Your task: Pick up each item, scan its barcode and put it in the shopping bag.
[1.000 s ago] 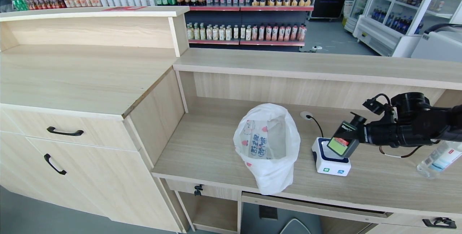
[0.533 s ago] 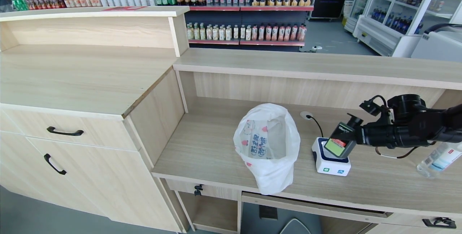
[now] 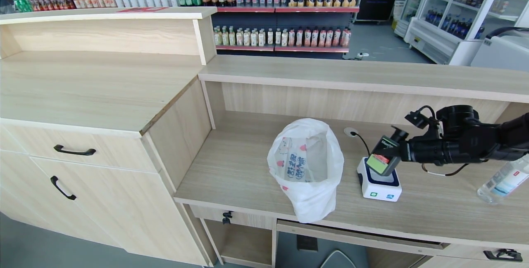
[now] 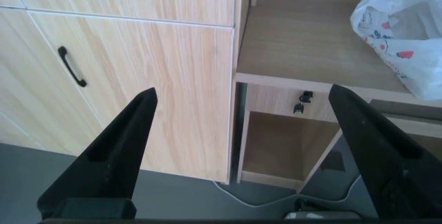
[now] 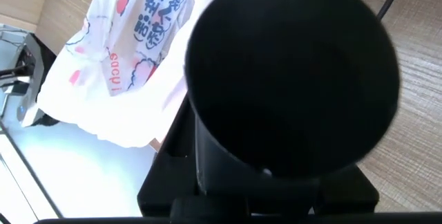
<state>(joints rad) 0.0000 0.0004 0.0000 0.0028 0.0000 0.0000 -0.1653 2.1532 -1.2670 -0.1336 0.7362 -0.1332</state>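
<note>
Blue print on the shopping bag [image 3: 296, 168] stays illegible.

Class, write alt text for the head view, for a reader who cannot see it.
The right gripper holds a dark container over a white scanner on a wooden counter. An open white shopping bag stands to the scanner's left.

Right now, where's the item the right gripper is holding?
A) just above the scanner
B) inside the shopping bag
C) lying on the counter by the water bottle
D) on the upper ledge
A: the right gripper holds the dark canister just over the white scanner, to the right of the shopping bag and not yet in it.
</note>
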